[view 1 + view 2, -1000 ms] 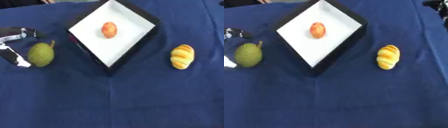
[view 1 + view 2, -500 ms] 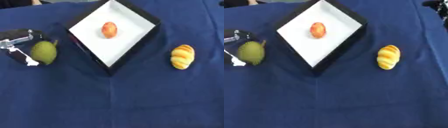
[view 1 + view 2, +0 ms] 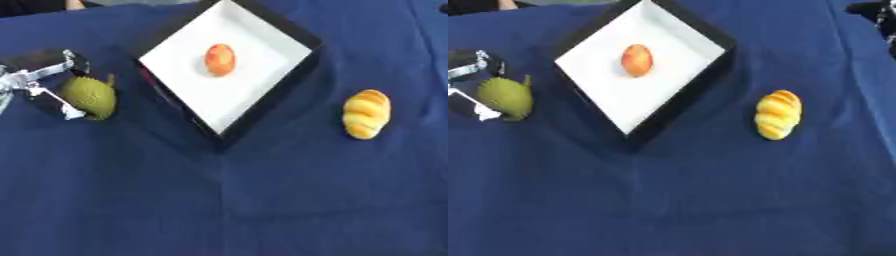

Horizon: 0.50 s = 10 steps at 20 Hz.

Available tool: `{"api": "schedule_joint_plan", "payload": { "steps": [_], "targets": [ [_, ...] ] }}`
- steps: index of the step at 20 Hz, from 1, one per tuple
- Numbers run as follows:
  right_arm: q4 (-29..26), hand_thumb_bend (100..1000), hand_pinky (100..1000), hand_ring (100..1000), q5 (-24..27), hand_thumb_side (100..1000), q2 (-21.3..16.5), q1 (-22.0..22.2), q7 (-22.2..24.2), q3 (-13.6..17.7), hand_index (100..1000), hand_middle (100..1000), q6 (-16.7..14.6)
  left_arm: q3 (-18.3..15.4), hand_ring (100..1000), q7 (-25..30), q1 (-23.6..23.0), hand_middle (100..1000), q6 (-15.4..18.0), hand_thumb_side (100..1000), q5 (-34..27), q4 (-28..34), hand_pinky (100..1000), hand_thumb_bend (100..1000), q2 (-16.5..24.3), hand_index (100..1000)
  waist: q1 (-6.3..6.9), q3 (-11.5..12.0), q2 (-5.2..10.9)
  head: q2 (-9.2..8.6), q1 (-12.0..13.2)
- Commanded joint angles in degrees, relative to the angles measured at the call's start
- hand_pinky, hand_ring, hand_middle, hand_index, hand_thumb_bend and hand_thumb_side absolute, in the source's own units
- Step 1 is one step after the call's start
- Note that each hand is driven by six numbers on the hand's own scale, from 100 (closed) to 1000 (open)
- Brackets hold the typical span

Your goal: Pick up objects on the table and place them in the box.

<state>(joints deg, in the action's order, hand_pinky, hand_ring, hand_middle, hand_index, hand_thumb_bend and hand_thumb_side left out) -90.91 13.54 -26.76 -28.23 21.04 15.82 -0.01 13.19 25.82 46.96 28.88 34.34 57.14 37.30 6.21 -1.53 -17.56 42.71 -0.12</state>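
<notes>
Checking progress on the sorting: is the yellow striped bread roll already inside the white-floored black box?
No, the yellow striped bread roll lies on the blue tablecloth, right of the black box.

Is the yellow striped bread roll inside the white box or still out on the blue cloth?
Out. The yellow striped bread roll lies on the blue cloth, to the right of the black-rimmed white box, apart from it.

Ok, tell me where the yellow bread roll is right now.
The yellow bread roll lies on the blue tablecloth at the right of the left eye view, just right of the box and outside it.
</notes>
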Motion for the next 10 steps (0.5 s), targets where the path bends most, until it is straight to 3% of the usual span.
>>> {"api": "schedule_joint_plan", "payload": {
  "steps": [1,10],
  "targets": [
    [-0.48,100,1000,782,-0.02,592,-0.97,-0.80,0.20,0.02,871,752,-0.08,-0.71,565,0.11,0.86,504,0.43,100,-1.24,1.86,649,495,2.15,425,-0.89,0.10,1.47,0.31,0.16],
    [-0.56,100,1000,783,0.02,591,-1.25,-0.56,0.21,0.05,870,752,0.10,-2.07,564,-0.54,0.05,487,2.13,100,-6.58,11.82,651,590,6.99,408,-0.45,0.42,1.89,0.66,-0.11]
  ]
}}
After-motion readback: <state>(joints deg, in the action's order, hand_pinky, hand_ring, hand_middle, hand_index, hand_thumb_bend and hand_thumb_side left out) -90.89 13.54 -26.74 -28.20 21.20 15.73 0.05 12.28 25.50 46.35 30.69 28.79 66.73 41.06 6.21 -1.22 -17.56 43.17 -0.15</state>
